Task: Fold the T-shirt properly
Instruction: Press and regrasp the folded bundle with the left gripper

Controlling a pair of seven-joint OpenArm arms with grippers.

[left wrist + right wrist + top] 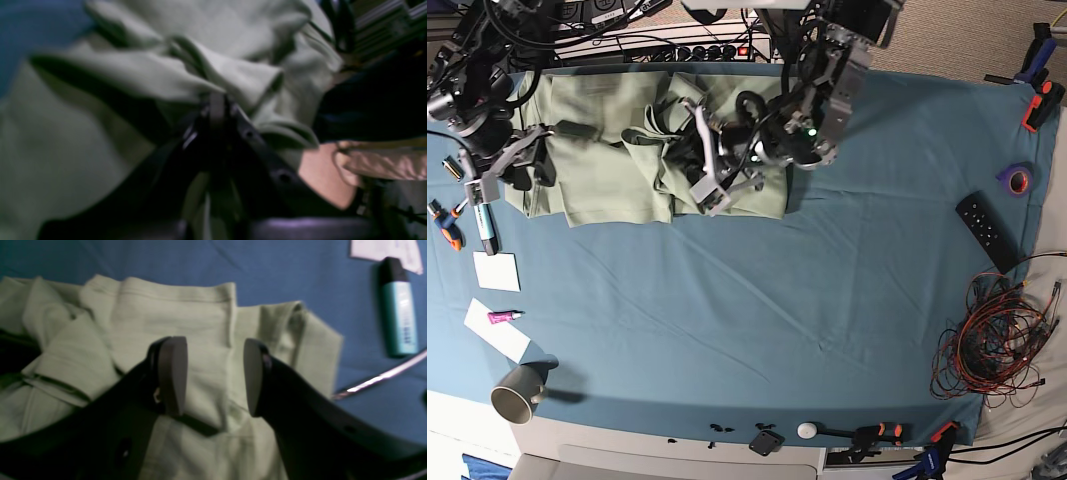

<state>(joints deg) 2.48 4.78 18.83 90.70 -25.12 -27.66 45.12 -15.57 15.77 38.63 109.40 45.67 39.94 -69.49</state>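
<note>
Left hand (pixel 217 100) pinched shut on cloth; right hand (pixel 213 376) part open, raised.

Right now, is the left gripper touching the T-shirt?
Touching. In the left wrist view, the left gripper is closed on a fold of the T-shirt, with the cloth bunched right at its tips.

T-shirt at the cloth's far left

The T-shirt (pixel 627 160) lies on the table cloth (pixel 827 290); remote control (pixel 986 230) well right, cup (pixel 517 392) near-left.
</note>
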